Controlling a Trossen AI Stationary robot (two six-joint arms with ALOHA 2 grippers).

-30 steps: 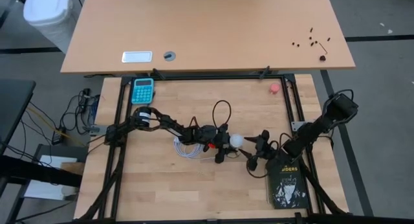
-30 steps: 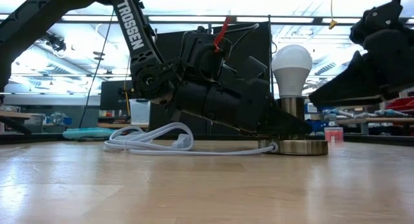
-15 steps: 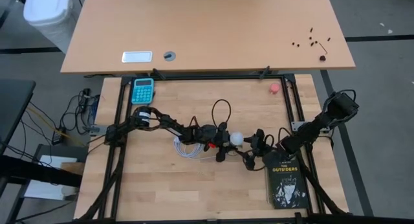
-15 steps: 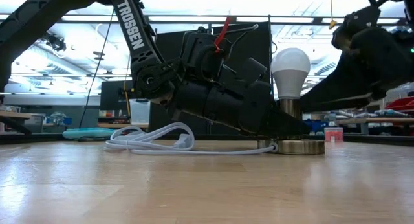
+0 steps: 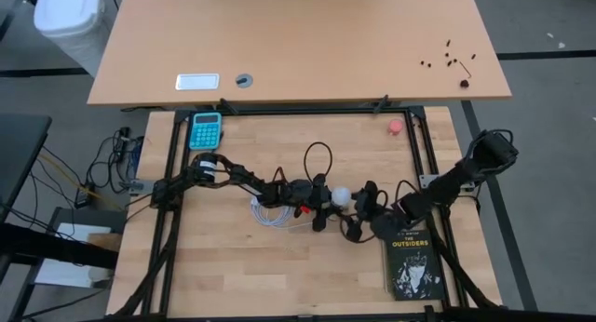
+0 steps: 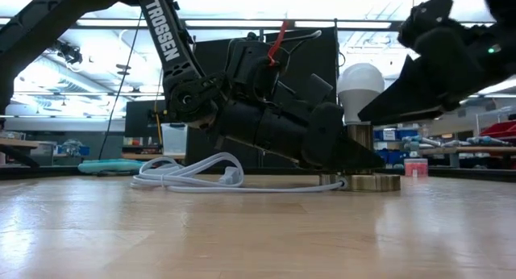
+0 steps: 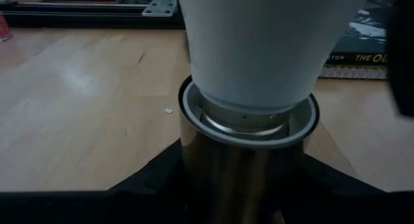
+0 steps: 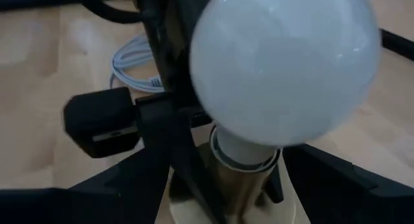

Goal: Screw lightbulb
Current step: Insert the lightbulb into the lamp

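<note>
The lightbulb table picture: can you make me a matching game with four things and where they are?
Things:
1. lightbulb
2. black book
3. blue calculator
4. white cord

Places:
A. far edge of the table, on the left arm's side
B. standing in the brass socket mid-table
C. near edge, under the right arm
D. coiled on the wood by the left gripper

Pairs: 1-B, 2-C, 3-A, 4-D

White lightbulb [image 6: 360, 89] upright in socket
</note>
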